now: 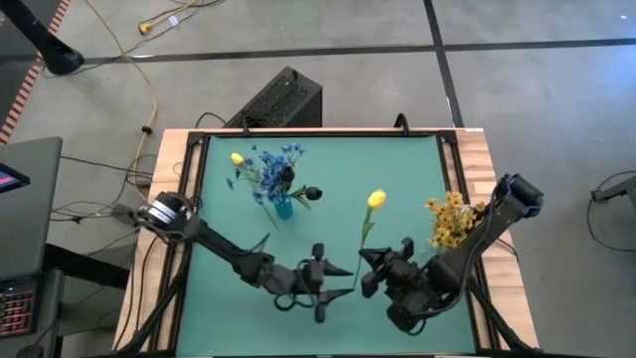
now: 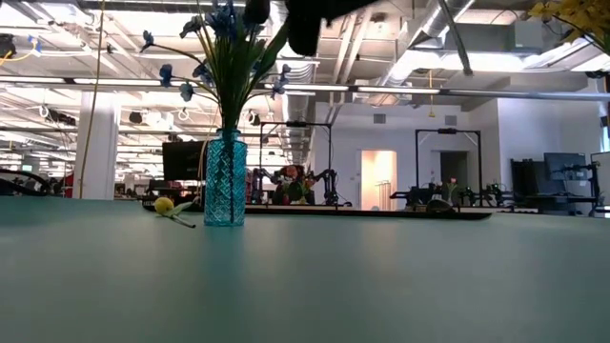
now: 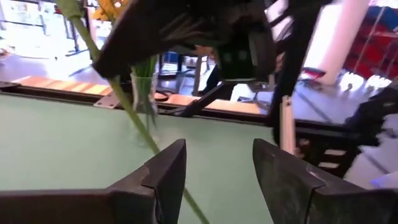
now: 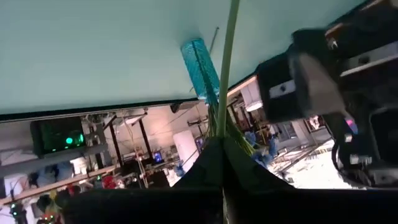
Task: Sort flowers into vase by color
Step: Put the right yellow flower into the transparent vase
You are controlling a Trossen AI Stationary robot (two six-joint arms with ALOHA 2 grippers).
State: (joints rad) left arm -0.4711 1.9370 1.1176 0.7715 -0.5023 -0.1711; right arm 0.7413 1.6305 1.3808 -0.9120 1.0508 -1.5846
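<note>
A yellow-headed flower (image 1: 376, 200) on a long green stem (image 4: 226, 74) is off the table, with my right gripper (image 1: 370, 265) shut on the stem. My left gripper (image 1: 338, 278) stands open, level, just to the table's left of it. The stem's lower part (image 3: 140, 127) slants down between the left gripper's fingers. A blue patterned vase (image 1: 282, 206) holds blue flowers (image 1: 270, 167) and a dark bud (image 1: 313, 192). A single yellow bud (image 1: 237, 158) lies on the mat beyond that vase. Yellow-orange clusters (image 1: 449, 219) stand in a clear vase (image 3: 143, 93) at the right. My right gripper pinches the green stem (image 4: 222, 127) between its two fingertips. The stem runs on ahead of the fingers toward the table's far side, with the yellow head at its far end, clear of the table. My left gripper has the stem close to one finger (image 3: 168, 177); I cannot tell whether they touch.
A black frame (image 1: 477, 149) borders the teal mat (image 1: 338, 169). The mat's near half, as the low view shows it (image 2: 381, 276), is bare. A black box (image 1: 278, 99) sits on the floor beyond the far edge.
</note>
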